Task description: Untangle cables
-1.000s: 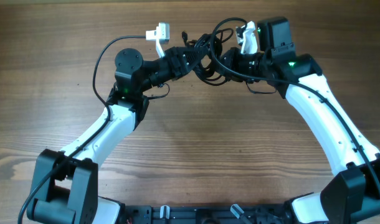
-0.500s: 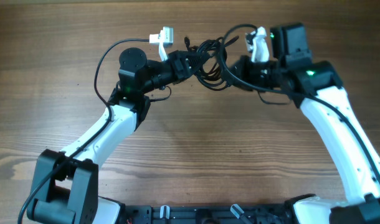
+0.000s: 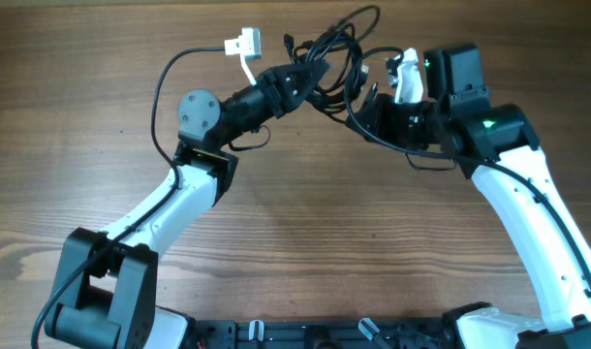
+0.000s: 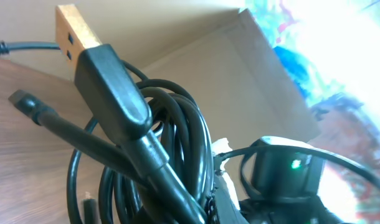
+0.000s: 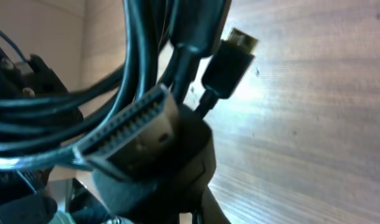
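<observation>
The cables (image 3: pixel 332 53) are a tangled bundle of thin black cords held up by my left gripper at the far middle of the table. My left gripper (image 3: pixel 307 76) is shut on the bundle's left side. My right gripper (image 3: pixel 365 105) is almost shut, with nothing in it, at its right side. In the left wrist view the coiled cables (image 4: pixel 177 143) fill the frame, with a gold-tipped USB plug (image 4: pixel 75 31) sticking up. In the right wrist view a wide flat plug (image 5: pixel 131 134) and a smaller plug (image 5: pixel 230 59) hang in front of the jaws, which are hidden.
The wooden table (image 3: pixel 305 233) lies under both arms. A white connector (image 3: pixel 243 45) on the left arm's own wiring sticks out at the far left. The right arm's white wrist part (image 3: pixel 405 76) sits close behind the bundle.
My left gripper has moved up, lifting the bundle with it. My right gripper has shifted slightly right.
</observation>
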Robot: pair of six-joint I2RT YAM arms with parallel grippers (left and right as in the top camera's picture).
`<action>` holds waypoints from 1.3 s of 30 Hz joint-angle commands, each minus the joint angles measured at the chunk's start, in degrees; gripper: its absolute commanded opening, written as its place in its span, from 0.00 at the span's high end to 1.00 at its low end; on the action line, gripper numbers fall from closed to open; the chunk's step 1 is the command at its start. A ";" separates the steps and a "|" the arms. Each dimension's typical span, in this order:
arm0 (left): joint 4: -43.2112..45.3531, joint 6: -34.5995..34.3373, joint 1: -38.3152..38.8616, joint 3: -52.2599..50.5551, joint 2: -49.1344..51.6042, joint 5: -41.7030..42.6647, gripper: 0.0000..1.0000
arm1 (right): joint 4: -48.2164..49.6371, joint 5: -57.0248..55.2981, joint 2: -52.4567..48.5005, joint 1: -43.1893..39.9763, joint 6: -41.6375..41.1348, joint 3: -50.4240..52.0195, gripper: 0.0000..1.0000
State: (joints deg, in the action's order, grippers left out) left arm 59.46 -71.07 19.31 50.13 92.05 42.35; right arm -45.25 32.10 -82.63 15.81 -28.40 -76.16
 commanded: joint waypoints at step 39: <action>1.92 -14.08 -1.40 1.75 -1.29 5.07 0.96 | 15.50 -0.04 -3.37 -6.21 2.58 -0.33 0.60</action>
State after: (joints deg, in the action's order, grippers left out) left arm 61.32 -87.31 17.63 50.43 92.03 45.39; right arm -30.74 32.03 -83.55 8.34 -24.62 -75.99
